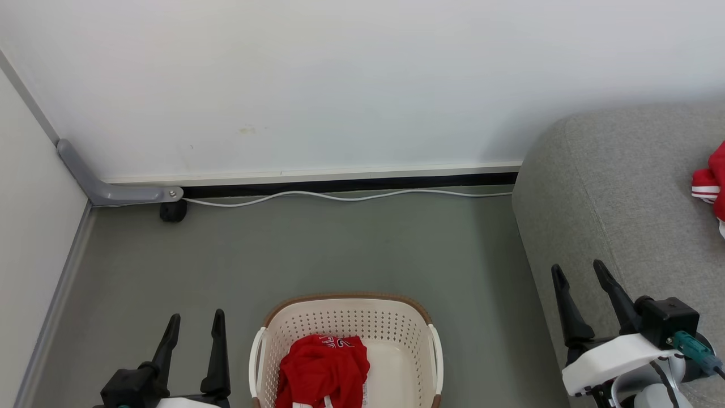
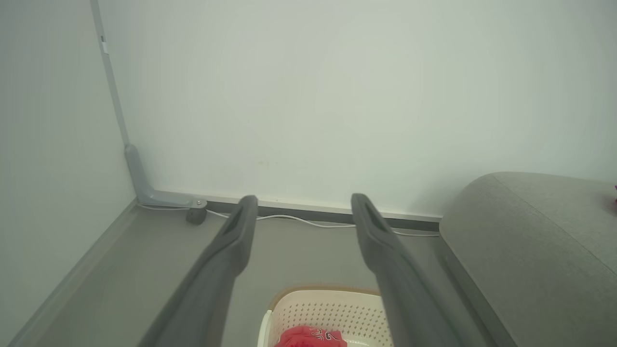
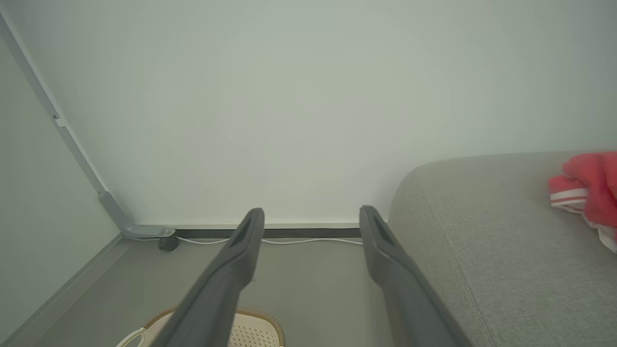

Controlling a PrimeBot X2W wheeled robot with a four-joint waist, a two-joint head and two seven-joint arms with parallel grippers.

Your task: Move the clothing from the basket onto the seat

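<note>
Risking a finger snagging the basket [image 1: 346, 317] rim, or a pinch on one loose fold letting the clothing [image 1: 323, 368] bunched at its left side slip back, with left gripper [image 1: 195, 315] and right gripper [image 1: 578, 267] both wide and empty, second garment [image 1: 711, 181] already on the seat [image 1: 612, 187].

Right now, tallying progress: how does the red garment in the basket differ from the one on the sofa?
The basket garment lies inside the basket on the floor; the sofa garment rests on the grey sofa. The basket garment shows white lettering; the sofa garment shows white striped trim and runs off the picture's edge. Both are bright red and crumpled.
</note>
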